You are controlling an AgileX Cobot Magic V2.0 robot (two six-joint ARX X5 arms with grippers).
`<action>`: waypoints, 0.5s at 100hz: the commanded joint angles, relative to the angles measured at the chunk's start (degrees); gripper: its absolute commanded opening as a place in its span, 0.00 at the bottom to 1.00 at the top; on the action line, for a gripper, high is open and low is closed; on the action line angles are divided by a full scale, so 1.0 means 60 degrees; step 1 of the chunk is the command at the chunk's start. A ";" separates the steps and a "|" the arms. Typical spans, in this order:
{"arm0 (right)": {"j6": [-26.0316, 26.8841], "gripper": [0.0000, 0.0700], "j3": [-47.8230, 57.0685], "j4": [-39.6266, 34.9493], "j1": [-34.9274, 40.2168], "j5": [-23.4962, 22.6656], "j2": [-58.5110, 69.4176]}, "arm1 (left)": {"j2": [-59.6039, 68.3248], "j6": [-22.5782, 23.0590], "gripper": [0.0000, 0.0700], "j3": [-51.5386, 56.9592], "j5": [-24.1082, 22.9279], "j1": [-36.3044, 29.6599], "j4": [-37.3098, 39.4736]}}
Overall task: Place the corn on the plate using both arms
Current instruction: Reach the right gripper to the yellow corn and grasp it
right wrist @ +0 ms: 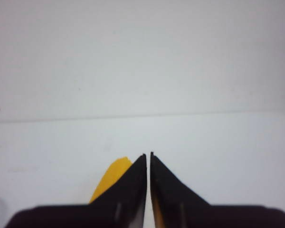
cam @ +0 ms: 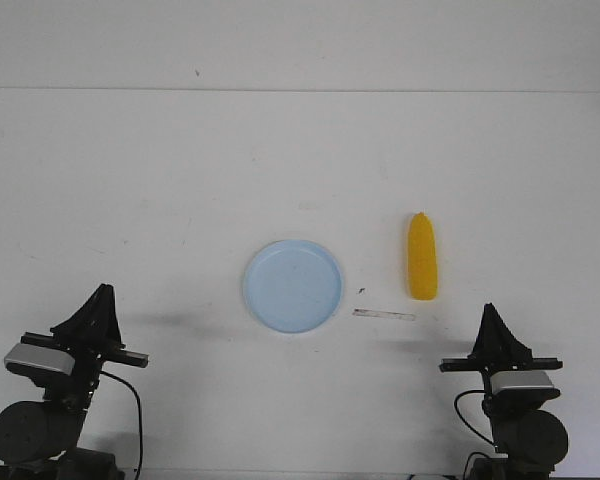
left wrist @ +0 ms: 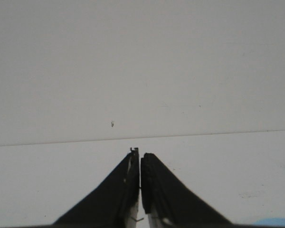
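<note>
Corn point(cam: 422, 256) lies right of my plate point(cam: 292, 285), so both grippers, left point(cam: 102, 290) and right point(cam: 492, 309), wait pinched together, holding nothing.

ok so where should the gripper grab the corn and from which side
Probably the middle of the corn, across its narrow width, coming from above. It lies flat on the table, its long axis running away from the robot and the tapered end far, so the thick midsection should give the surest hold. The right gripper, now shut, sits nearest; the plate is to the corn's left.
</note>
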 commanded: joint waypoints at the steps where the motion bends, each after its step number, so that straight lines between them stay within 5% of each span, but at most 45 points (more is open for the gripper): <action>1: -0.0117 0.01 0.0368 0.0098 0.0015 0.0062 0.0018 | -0.0025 0.0058 0.00 0.0055 0.0007 0.0000 0.0113; 50: -0.0259 0.01 0.4364 -0.2568 0.0328 0.0058 0.4564 | -0.0025 0.0058 0.00 0.0055 0.0007 0.0000 0.0109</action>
